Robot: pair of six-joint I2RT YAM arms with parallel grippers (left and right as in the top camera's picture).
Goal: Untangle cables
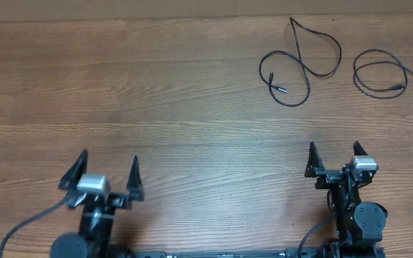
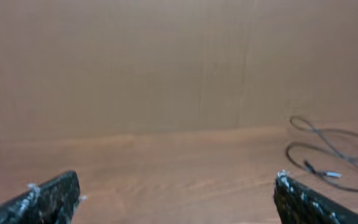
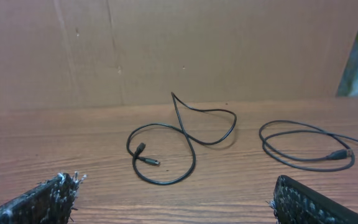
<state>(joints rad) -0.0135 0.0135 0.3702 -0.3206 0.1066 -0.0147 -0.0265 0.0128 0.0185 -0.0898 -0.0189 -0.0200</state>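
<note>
There are two grippers and two cables. The right gripper (image 1: 334,145) has its two fingers spread wide open, and they hold and touch nothing. The left gripper (image 1: 110,156), far off to its left, is wide open too, with nothing in it. Both cables lie flat on the wooden table (image 1: 156,86), well beyond the right gripper. One curly cable (image 1: 309,86) lies a bit to its left. The other cable (image 1: 355,72) lies in loops to its right. The two cables lie near each other but do not touch.

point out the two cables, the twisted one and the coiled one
twisted cable (image 3: 186,131), right wrist view, where it crosses itself
coiled cable (image 3: 340,152), right wrist view, its plug end
</note>
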